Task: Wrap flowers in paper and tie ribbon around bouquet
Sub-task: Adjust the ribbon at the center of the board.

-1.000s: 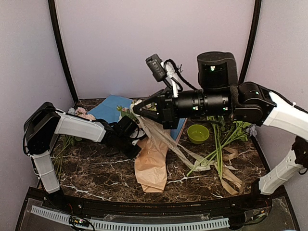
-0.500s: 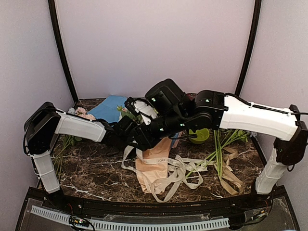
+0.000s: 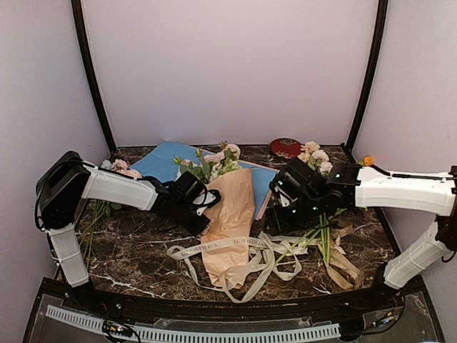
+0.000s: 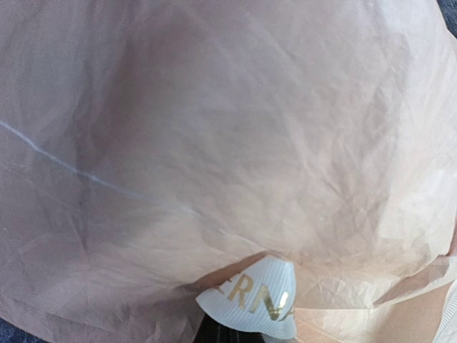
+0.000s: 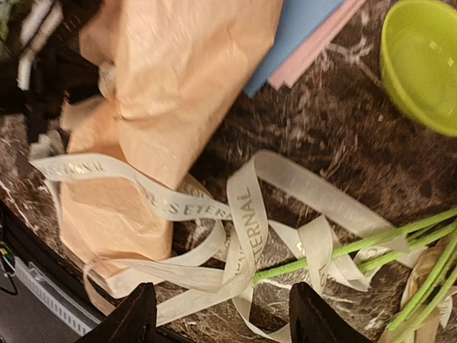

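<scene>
With R gripper (image 5: 223,296) spread wide & empty just above the ribbon (image 5: 246,207), and L gripper (image 3: 202,220) closed tight vs. the left flank of the bouquet (image 3: 230,214) (tips buried in tan paper (image 4: 214,143); can't tell what, if anything, is pinched, tho a ribbon curl sits right by them), judge tying as barely begun: only draped in loose loops across the lower cone, no knot. Use L as anchor on the cone w/o crushing the thin paper. Pick w/ R a ribbon run clear of the loose green stems (image 5: 371,244) crossing the loops on the right. Pull gently, wrap at the narrow part below the flowers (image 3: 214,161), avoid dragging the cone. Underneath: dark marble table (image 3: 136,254), crowded w/ blue sheet (image 3: 161,163), green bowl (image 5: 421,64), red dish (image 3: 285,148), spare bunch back left (image 3: 121,168) & another back right (image 3: 314,153). Around: pale lilac walls (image 3: 228,64), black frame poles (image 3: 91,78).
</scene>
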Available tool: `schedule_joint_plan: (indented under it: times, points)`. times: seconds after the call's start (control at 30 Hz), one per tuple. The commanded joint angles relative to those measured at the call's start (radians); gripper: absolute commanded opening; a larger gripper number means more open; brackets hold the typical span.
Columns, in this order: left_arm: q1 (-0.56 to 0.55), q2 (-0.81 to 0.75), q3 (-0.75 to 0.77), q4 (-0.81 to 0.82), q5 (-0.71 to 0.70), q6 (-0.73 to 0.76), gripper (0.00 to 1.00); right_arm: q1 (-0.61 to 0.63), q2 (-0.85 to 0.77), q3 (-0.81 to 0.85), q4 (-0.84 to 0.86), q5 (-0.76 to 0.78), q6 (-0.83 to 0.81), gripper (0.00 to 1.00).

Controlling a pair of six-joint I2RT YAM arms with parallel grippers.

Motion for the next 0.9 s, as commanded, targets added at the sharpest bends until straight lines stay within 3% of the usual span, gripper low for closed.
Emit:
schedule_joint_plan:
  times: [0.0, 0.17, 0.33, 0.47, 0.7, 0.87]
  points:
    - [0.009, 0.091, -0.041, -0.122, -0.012, 0.006, 0.0, 0.052, 0.067, -0.065, 0.124, -0.071, 0.101, 0.64]
    - [0.009, 0.091, -0.041, -0.124, -0.011, 0.006, 0.0, 0.086, 0.219, -0.061, 0.126, -0.068, 0.114, 0.62]
    - [0.009, 0.09, -0.041, -0.124, -0.008, 0.006, 0.0, 0.087, 0.268, -0.088, 0.104, -0.057, 0.135, 0.45]
    - [0.009, 0.09, -0.042, -0.122, -0.009, 0.007, 0.0, 0.086, 0.267, -0.095, 0.014, 0.039, 0.162, 0.44]
    - [0.009, 0.09, -0.042, -0.119, -0.008, 0.007, 0.0, 0.088, 0.286, -0.14, -0.006, 0.063, 0.159, 0.44]
    - [0.009, 0.091, -0.043, -0.117, -0.006, 0.007, 0.0, 0.068, 0.276, -0.209, 0.121, 0.017, 0.147, 0.38]
